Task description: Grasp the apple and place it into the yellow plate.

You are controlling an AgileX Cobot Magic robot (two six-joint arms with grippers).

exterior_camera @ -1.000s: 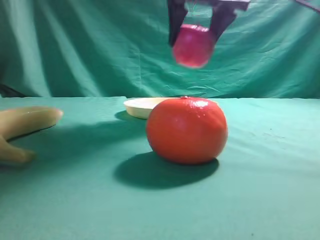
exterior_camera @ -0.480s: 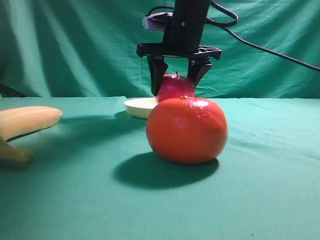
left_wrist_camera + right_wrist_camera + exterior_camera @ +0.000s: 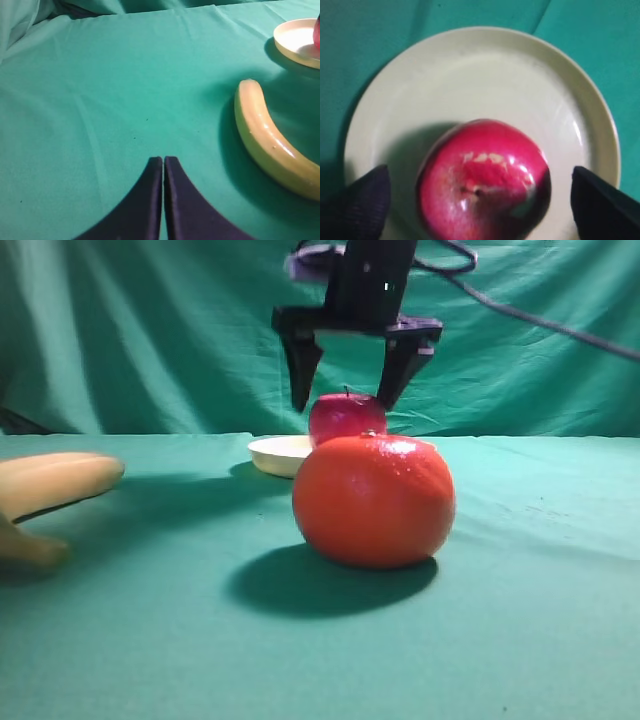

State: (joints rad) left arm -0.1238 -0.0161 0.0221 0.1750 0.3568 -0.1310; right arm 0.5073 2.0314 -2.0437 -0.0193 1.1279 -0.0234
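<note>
The dark red apple [image 3: 484, 182] with its stem up sits in the pale yellow plate [image 3: 480, 75]. In the high view the apple [image 3: 345, 416] shows behind the orange-red fruit, on the plate [image 3: 278, 454]. My right gripper [image 3: 348, 390] is open, its fingertips spread on either side just above the apple and apart from it; in the right wrist view [image 3: 480, 200] both tips stand clear of the apple. My left gripper [image 3: 163, 162] is shut and empty, low over the cloth, far from the plate [image 3: 296, 42].
A large orange-red dimpled fruit [image 3: 374, 500] stands in front of the plate in the high view. A pale yellow banana [image 3: 272, 140] lies left of the plate, also in the high view [image 3: 50, 485]. Green cloth covers the table and backdrop.
My right gripper came down with the apple, set it in the plate, opened and rose a little. The left gripper has not moved.
</note>
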